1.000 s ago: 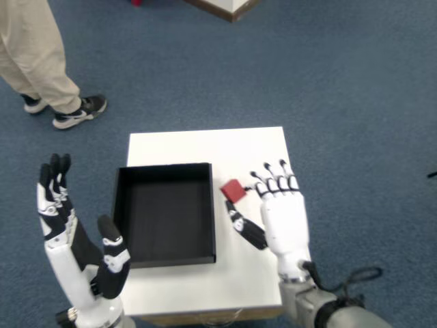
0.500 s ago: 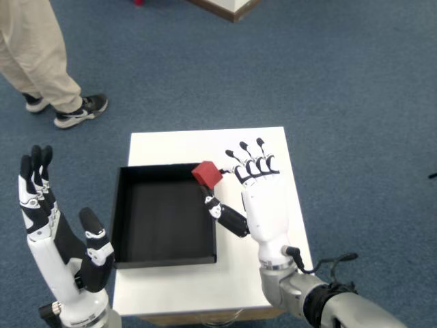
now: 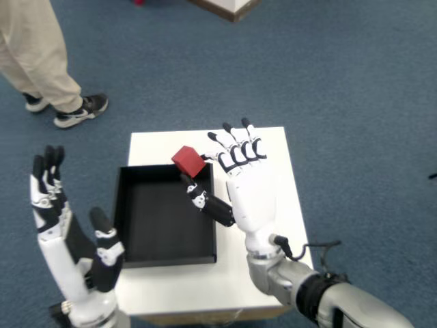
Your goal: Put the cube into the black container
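Observation:
A small red cube [image 3: 189, 162] hangs above the far edge of the black container [image 3: 164, 212], which is a shallow square tray on the white table [image 3: 225, 273]. My right hand [image 3: 239, 181] is shut on the cube, pinching it between thumb and index finger while the other fingers stay spread. The hand sits over the tray's right wall. My left hand [image 3: 72, 236] is raised, fingers apart, to the left of the table and holds nothing.
A person's legs in beige trousers [image 3: 31, 51] and dark shoes [image 3: 78, 113] stand on the blue carpet at the upper left. A wooden furniture corner [image 3: 225, 7] shows at the top. A cable [image 3: 321, 249] trails from my right wrist.
My right hand lifted the cube off the table and carried it left and away from me, from beside the tray to above its far edge. The left hand shifted slightly.

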